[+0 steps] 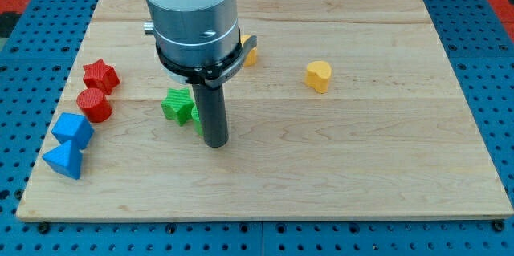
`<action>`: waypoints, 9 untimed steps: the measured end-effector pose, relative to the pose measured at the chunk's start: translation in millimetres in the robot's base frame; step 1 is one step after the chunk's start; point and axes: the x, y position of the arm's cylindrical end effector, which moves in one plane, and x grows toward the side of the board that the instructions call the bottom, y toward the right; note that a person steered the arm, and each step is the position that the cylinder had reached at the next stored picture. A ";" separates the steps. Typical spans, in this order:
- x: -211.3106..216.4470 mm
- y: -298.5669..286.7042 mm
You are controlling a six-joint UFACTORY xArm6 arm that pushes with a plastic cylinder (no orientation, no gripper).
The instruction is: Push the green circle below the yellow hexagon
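My tip (214,143) rests on the wooden board (361,168) left of centre. A sliver of a green block (196,119), probably the green circle, shows just left of the rod and touches it; most of it is hidden behind the rod. A green star (177,105) lies right beside it at the upper left. A yellow block (250,54), likely the hexagon, peeks out from behind the arm's body, up and right of my tip.
A yellow heart (318,76) sits right of centre. At the view's left are a red star (100,75), a red cylinder (95,104), a blue block (72,129) and a blue triangle (64,160) near the board's left edge.
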 end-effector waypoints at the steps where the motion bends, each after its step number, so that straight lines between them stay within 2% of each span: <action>1: -0.3 -3.0; 4: -15.4 -106.2; 5: -35.5 -97.2; 8: -23.4 -52.2; 9: -22.1 -13.4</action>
